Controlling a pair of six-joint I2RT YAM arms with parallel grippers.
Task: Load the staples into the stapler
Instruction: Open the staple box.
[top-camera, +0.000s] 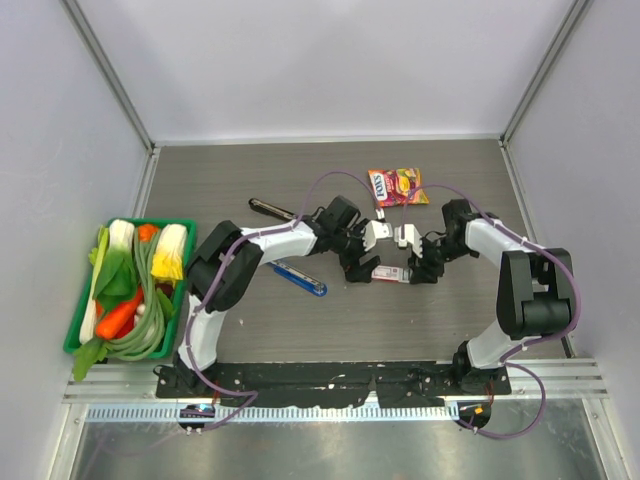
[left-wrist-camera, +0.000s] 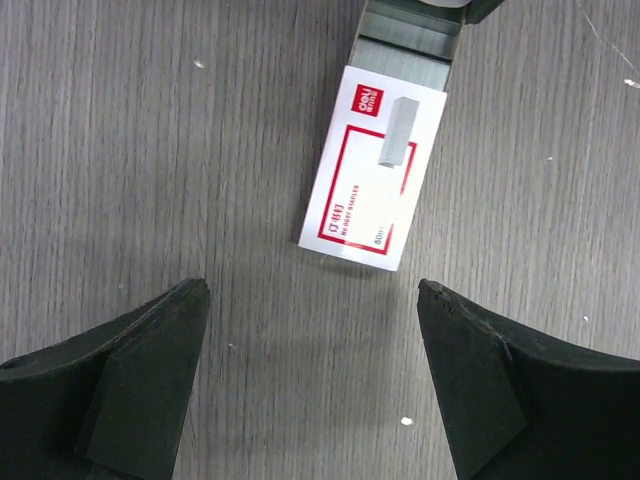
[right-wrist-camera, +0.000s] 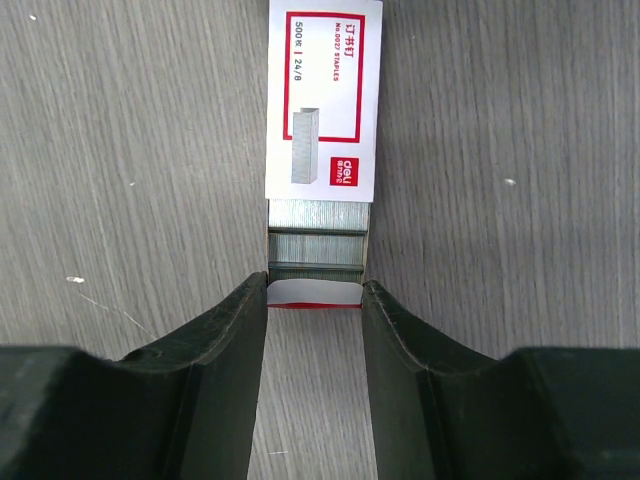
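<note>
The small white-and-red staple box (top-camera: 387, 274) lies on the table between my two grippers. Its inner tray is pulled partly out, baring grey staples (right-wrist-camera: 318, 245), which also show in the left wrist view (left-wrist-camera: 405, 45). My right gripper (right-wrist-camera: 315, 290) is shut on the white end of that tray. My left gripper (left-wrist-camera: 313, 290) is open and empty, just short of the box sleeve (left-wrist-camera: 370, 170), not touching it. The black stapler (top-camera: 271, 208) lies apart at the back left, beyond my left arm.
An orange snack bag (top-camera: 397, 186) lies behind the grippers. A blue pen-like tool (top-camera: 300, 278) lies in front of the left arm. A green tray (top-camera: 72, 335) of toy vegetables stands at the left edge. Grey walls close in the table.
</note>
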